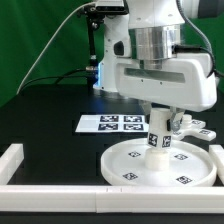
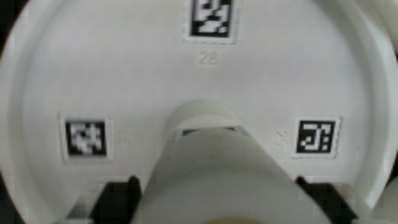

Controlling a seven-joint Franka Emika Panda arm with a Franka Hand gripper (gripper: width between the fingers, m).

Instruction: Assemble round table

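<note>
The large round disc (image 1: 160,165) lies flat on the black table, with square tags on its top face. The short thick cylinder leg (image 1: 159,137) stands upright on the disc's middle, with tags round its side. My gripper (image 1: 160,120) reaches down from above and is shut on the leg's upper part. In the wrist view the leg (image 2: 217,160) runs from between my black fingers (image 2: 118,195) down to the disc (image 2: 196,80). The cross-shaped foot (image 1: 196,128) lies on the table behind the disc, at the exterior view's right.
The marker board (image 1: 112,124) lies flat behind the disc. A white border rail (image 1: 40,185) runs along the front edge and up the exterior view's left side. A black stand with cables rises at the back.
</note>
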